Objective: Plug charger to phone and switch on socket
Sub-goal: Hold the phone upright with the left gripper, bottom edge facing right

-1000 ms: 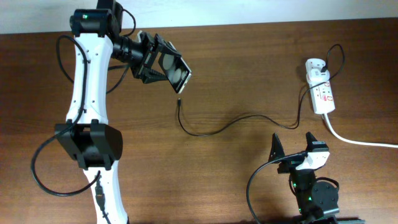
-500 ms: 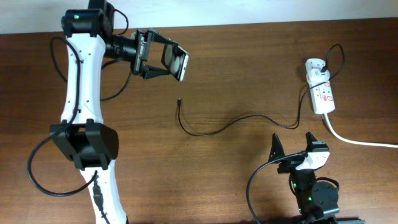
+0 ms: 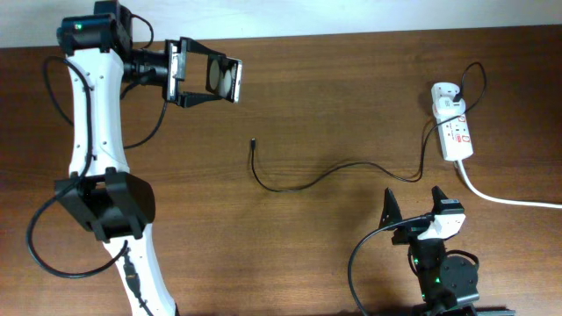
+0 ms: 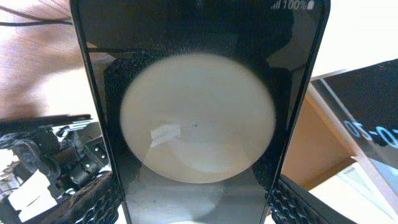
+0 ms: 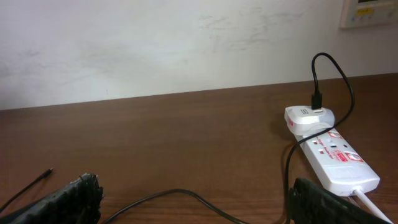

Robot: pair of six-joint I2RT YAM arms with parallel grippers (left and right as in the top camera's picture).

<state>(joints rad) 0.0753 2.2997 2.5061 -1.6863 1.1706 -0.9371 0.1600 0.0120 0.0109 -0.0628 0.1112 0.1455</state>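
Note:
My left gripper (image 3: 204, 79) is shut on the black phone (image 3: 225, 79) and holds it up in the air at the far left of the table, its screen with white round blobs facing back toward the gripper's wrist. In the left wrist view the phone (image 4: 198, 118) fills the frame between both fingers. The charger's thin black cable (image 3: 334, 168) lies on the table, its plug tip (image 3: 253, 140) free below the phone, running to the white adapter block (image 3: 445, 95) on the white socket strip (image 3: 457, 133). My right gripper (image 3: 411, 207) is open and empty near the front edge; the cable (image 5: 180, 195) lies beyond its fingers.
The socket strip's thick white cord (image 3: 505, 198) runs off to the right edge. The strip (image 5: 339, 163) and adapter (image 5: 309, 118) show at the right of the right wrist view, on the table in front of a white wall. The table is brown wood.
My left arm has swung left and toward the back with the phone, lifting it away from the cable's plug tip. The cable, strip and right arm have not moved.

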